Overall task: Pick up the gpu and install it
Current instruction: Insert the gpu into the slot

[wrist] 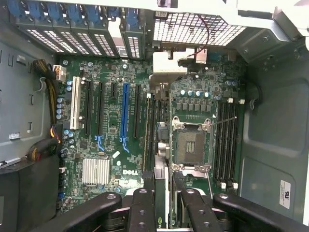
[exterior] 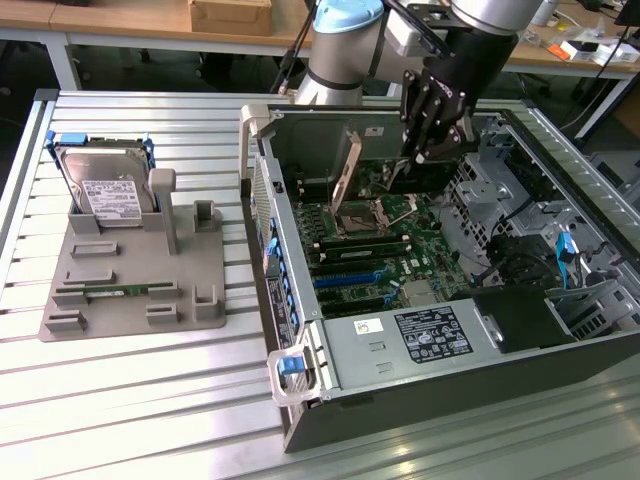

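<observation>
Black links of the gripper [wrist: 163, 195] are seen clenched on the gpu [wrist: 161, 215], which is held edge-on between them, above the motherboard [wrist: 111, 125] inside the open computer case [exterior: 400, 410]. The card is not yet seated; it is carried near the processor socket [wrist: 190, 145], apart from the long blue slot [wrist: 124, 111].

A misaligned descent is judged the main risk. If the card is lowered off the line of a slot, its edge could be driven into the socket, the raised metal frame [exterior: 347, 170] beside it, or neighbouring parts. A thin card pinched along one edge could also be tilted in the grip, and its end could be caught on the slotted rear wall [wrist: 72, 34].

Slot layout beneath the card is given by the wrist view. Height above the board is given by the exterior view, along with the table [exterior: 150, 420], the grey holder [exterior: 130, 300] and the hard drive [exterior: 105, 195] stood in it.
</observation>
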You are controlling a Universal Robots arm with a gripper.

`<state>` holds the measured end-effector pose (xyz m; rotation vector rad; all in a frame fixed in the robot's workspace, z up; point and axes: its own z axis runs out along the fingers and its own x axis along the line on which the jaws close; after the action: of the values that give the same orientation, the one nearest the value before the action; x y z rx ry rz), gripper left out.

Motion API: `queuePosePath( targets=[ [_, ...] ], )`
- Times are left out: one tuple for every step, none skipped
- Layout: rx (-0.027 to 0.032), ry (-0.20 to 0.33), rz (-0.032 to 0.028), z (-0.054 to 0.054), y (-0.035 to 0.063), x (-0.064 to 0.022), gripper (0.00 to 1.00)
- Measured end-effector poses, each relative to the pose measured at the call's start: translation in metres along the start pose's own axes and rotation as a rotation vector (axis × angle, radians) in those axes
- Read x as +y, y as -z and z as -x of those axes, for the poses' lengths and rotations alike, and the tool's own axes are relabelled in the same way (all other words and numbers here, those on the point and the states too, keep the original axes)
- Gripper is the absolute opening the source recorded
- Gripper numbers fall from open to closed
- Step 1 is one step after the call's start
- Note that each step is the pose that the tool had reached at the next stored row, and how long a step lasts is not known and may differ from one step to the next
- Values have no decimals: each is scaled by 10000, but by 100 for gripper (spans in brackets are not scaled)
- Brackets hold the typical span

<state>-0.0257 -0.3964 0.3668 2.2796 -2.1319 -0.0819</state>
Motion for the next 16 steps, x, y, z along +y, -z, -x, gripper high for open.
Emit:
queuePosePath(
  targets=[
    [0,0,0,0,-7,0,26],
    [0,0,0,0,-14,-1,26],
    [0,0,0,-1,-20,-1,26],
    [0,0,1,-1,-27,-1,26],
    [1,0,1,-1,-30,-1,26],
    [1,0,1,-1,-33,-2,26],
    [0,0,0,-1,-38,-2,26],
    [0,0,0,-1,-45,-2,26],
    [1,0,1,-1,-48,-2,26],
    [1,0,1,-2,-55,-3,26],
    [1,0,0,-2,-61,-3,26],
    [0,0,0,-2,-65,-3,26],
    [0,0,0,-2,-68,-3,26],
    [1,0,1,-2,-72,-3,26],
    [0,0,0,-2,-74,-4,26],
    [0,0,0,-2,-79,-4,26]
  ],
)
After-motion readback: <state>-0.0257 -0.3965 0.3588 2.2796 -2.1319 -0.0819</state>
